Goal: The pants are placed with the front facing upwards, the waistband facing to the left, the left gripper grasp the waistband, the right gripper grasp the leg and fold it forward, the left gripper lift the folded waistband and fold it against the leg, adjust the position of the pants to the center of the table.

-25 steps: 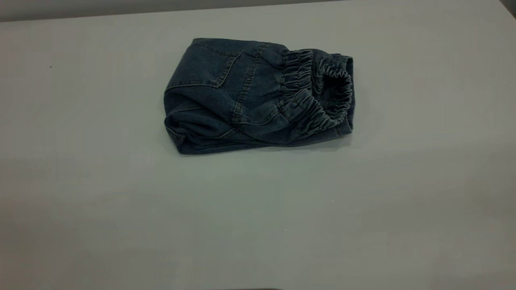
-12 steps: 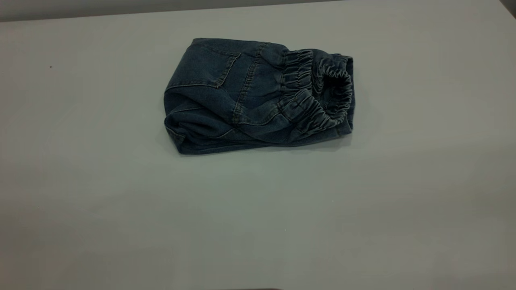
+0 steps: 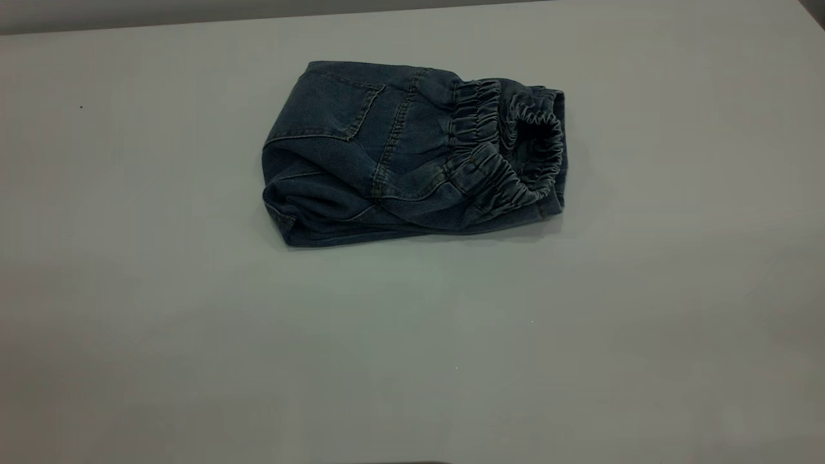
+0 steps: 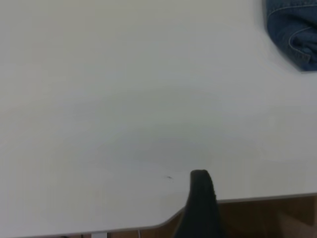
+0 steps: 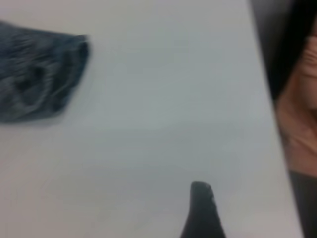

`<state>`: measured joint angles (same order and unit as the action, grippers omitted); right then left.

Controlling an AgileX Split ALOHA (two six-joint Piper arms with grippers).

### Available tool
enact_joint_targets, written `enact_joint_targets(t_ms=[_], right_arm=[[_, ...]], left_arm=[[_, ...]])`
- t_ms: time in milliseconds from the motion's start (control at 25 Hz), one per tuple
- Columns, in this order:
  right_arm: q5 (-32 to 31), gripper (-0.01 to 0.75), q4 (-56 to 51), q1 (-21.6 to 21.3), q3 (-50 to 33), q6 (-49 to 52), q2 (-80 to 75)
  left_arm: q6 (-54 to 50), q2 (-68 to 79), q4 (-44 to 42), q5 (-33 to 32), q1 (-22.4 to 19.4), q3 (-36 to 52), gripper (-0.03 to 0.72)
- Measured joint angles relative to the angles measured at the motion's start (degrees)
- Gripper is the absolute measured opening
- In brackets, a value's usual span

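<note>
The pants (image 3: 412,154) lay folded into a compact bundle on the table (image 3: 412,335), in the far half of the surface and roughly midway between its left and right sides, as you saw from the exterior camera. The waistband (image 3: 509,151) sat on top at the bundle's right end, its gathered elastic curling open into a dark loop. To its left you could read a stitched patch pocket (image 3: 335,106) and a vertical seam; the folded edge of a leg (image 3: 309,219) formed the near-left corner. No print showed on the exposed face.

Neither arm appeared in the exterior view. In the left wrist view, one dark fingertip of the left gripper (image 4: 200,206) hung over the table near its edge, well apart from the pants (image 4: 294,32); you could not tell whether it was released or clenched. In the right wrist view, one fingertip of the right gripper (image 5: 202,210) showed likewise, apart from the waistband end (image 5: 39,74); its state also could not be told.
</note>
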<state>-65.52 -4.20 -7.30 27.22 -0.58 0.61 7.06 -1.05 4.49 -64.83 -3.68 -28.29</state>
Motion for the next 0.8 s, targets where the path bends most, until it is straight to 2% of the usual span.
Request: enact_joint_targets(t_ms=[800], right_arm=[[0.17, 0.438, 1.62, 0.00, 0.00, 2.17, 0.00]], left_arm=[[0.00, 0.00, 0.00, 0.00, 0.00, 0.00, 0.519]])
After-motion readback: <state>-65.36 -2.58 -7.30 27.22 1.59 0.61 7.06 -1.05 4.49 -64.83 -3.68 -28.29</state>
